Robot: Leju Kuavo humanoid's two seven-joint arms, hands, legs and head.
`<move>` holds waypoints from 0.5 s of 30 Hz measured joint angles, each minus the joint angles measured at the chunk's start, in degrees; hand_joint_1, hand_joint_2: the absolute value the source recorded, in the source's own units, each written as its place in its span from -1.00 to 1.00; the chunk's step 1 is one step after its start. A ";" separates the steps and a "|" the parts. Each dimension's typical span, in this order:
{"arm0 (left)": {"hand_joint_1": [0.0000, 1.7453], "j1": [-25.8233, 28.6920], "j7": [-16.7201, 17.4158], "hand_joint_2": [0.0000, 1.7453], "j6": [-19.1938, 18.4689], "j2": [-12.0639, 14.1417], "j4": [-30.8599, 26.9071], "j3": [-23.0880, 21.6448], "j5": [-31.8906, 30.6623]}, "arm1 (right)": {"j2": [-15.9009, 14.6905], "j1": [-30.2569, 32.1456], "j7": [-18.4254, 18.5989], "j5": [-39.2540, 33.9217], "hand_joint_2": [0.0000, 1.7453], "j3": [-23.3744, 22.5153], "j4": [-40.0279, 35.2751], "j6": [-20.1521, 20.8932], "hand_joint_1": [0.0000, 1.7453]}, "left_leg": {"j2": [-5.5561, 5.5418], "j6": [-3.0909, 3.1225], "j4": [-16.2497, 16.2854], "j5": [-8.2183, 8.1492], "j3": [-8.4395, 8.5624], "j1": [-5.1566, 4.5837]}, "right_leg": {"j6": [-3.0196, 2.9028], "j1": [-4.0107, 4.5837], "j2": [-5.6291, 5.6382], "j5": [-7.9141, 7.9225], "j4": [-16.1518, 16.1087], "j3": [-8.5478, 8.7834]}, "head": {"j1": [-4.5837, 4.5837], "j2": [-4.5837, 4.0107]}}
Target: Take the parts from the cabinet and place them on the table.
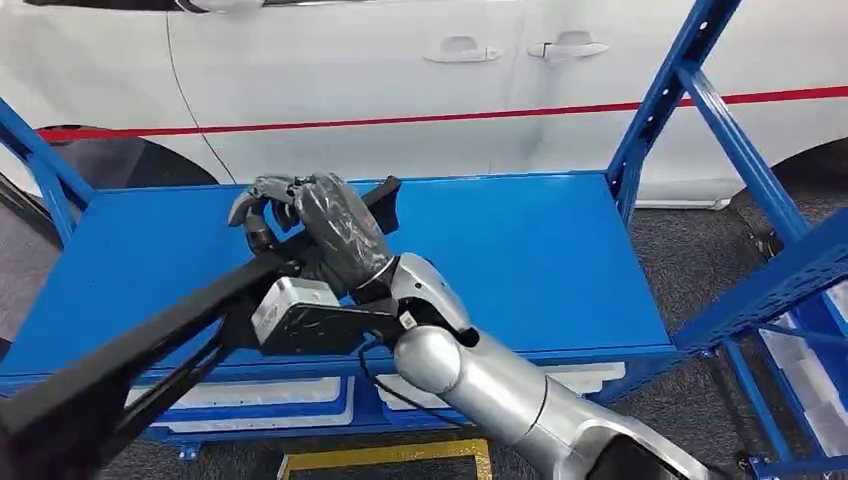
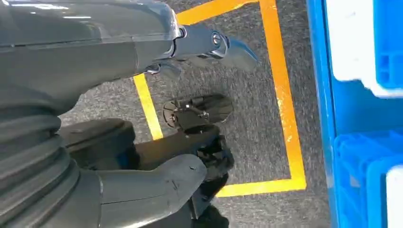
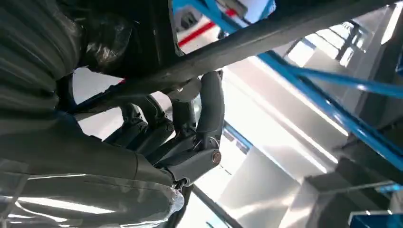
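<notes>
Right hand (image 1: 318, 225) around black part (image 1: 150, 340)

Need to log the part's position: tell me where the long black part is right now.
In the head view, the long black part runs from lower left up across the blue table, gripped by the right hand above the tabletop's left half.

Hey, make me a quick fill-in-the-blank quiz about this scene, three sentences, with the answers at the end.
1. The robot's right hand grips a long ____ part.
2. The part is held over the ____ shelf of the rack.
3. Behind the rack stands a white car with a ____ stripe along its side.

Missing words: black; blue; red
</notes>
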 joint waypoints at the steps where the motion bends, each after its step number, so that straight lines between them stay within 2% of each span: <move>1: -1.00 -0.06 -0.02 1.00 -0.04 -0.04 0.00 -0.02 0.00 | 0.07 -0.33 0.02 0.13 1.00 -0.11 0.35 -0.02 1.00 | 0.00 -0.38 -0.18 0.55 -0.14 0.11 | -0.33 0.18 0.02 0.30 0.13 -0.33 | -0.07 0.00; 2: -1.00 0.02 -0.02 1.00 -0.07 -0.04 0.00 0.00 0.00 | 0.07 -0.43 0.02 0.20 1.00 -0.26 0.66 -0.04 1.00 | -0.06 -0.78 -0.33 0.88 -0.42 -0.06 | -0.94 -0.28 -0.01 1.04 -0.39 -0.60 | 0.00 0.00; 3: -1.00 -0.04 -0.02 1.00 -0.07 -0.02 0.00 0.00 0.00 | 0.15 -0.57 -0.02 0.33 1.00 -0.37 0.98 -0.07 1.00 | -0.15 -1.05 0.44 -0.78 -0.79 0.30 | -1.40 -0.46 -0.38 1.76 -0.60 -1.01 | -0.04 0.00; 4: -1.00 0.00 0.00 1.00 -0.07 -0.04 0.00 0.00 0.00 | 0.26 -0.65 -0.02 0.35 1.00 -0.40 1.18 -0.07 1.00 | -0.15 -1.32 2.49 -3.75 -1.76 0.29 | -1.99 -0.49 -0.38 2.34 -0.63 -1.71 | -0.07 0.00; 6: -1.00 -0.03 -0.02 1.00 -0.07 -0.04 0.00 0.00 0.00 | 0.31 -0.72 -0.02 0.35 1.00 -0.42 1.53 -0.07 1.00 | -0.12 -1.92 10.52 -9.95 -4.07 0.45 | -2.22 -0.41 -0.40 3.50 -0.51 -3.34 | -0.04 0.00; 7: -1.00 -0.03 -0.02 1.00 -0.07 -0.04 0.00 0.00 0.00 | 0.31 -0.71 -0.02 0.35 1.00 -0.42 1.77 -0.07 1.00 | -0.12 -2.11 14.56 -11.75 -4.95 0.46 | -2.20 -0.37 -0.42 4.11 -0.42 -4.22 | -0.07 0.00; 8: -1.00 -0.02 -0.02 1.00 -0.07 -0.04 0.00 0.00 0.00 | 0.31 -0.70 -0.02 0.37 1.00 -0.42 2.01 -0.07 1.00 | -0.12 -2.18 17.43 -11.76 -5.11 0.46 | -2.15 -0.34 -0.43 4.75 -0.25 -5.21 | -0.07 0.00; 9: -1.00 -0.01 0.00 1.00 -0.07 -0.04 0.00 0.00 0.00 | 0.31 -0.71 0.00 0.41 1.00 -0.42 2.25 -0.07 1.00 | -0.12 -2.19 17.58 -10.03 -4.08 0.46 | -2.06 -0.35 -0.44 5.31 -0.07 -6.15 | -0.07 0.00; 10: -1.00 -0.03 -0.02 1.00 -0.09 -0.04 0.00 0.00 0.00 | 0.31 -0.70 0.02 0.50 1.00 -0.44 2.41 -0.11 1.00 | -0.12 -2.15 15.60 -7.73 -2.09 0.47 | -1.96 -0.36 -0.43 5.83 0.11 -6.98 | -0.07 0.00; 11: -1.00 -0.12 0.00 1.00 -0.18 -0.04 0.00 -0.02 0.00 | 0.31 -0.70 0.04 0.57 1.00 -0.48 2.58 -0.20 1.00 | -0.12 -2.00 11.54 -5.70 1.08 0.46 | -1.80 -0.37 -0.40 6.34 0.32 -7.78 | -0.07 0.00; 12: -1.00 -0.29 0.00 1.00 -0.22 -0.02 0.00 -0.02 0.00 | 0.31 -0.70 0.04 0.70 1.00 -0.55 2.71 -0.33 1.00 | -0.15 -1.75 6.53 -5.23 4.82 0.46 | -1.61 -0.37 -0.34 6.76 0.54 -8.29 | -0.09 0.00; 13: -1.00 -0.58 0.00 1.00 -0.26 -0.02 -0.02 -0.04 -0.04 | 0.33 -0.68 0.04 0.92 1.00 -0.68 2.76 -0.59 1.00 | -0.24 -1.38 1.12 -7.61 8.41 0.26 | -1.27 -0.19 -0.33 7.15 0.68 -8.67 | -0.07 0.00; 14: -1.00 -0.76 0.02 1.00 -0.35 -0.02 -0.02 -0.11 -0.26 | 0.33 -0.60 0.07 1.42 1.00 -0.90 2.89 -0.94 1.00 | -0.39 -1.02 -1.86 -8.32 9.94 0.03 | -0.93 -0.13 -0.42 7.62 0.70 -8.78 | -0.02 0.00; 15: -1.00 -0.82 0.18 1.00 -0.54 -0.04 -0.02 -0.20 -0.50 | 0.31 -0.48 0.02 1.88 1.00 -0.99 3.08 -1.20 1.00 | -0.42 -0.77 -1.57 -7.81 9.26 -0.15 | -0.65 -0.21 -0.52 8.29 0.37 -8.67 | -0.04 0.00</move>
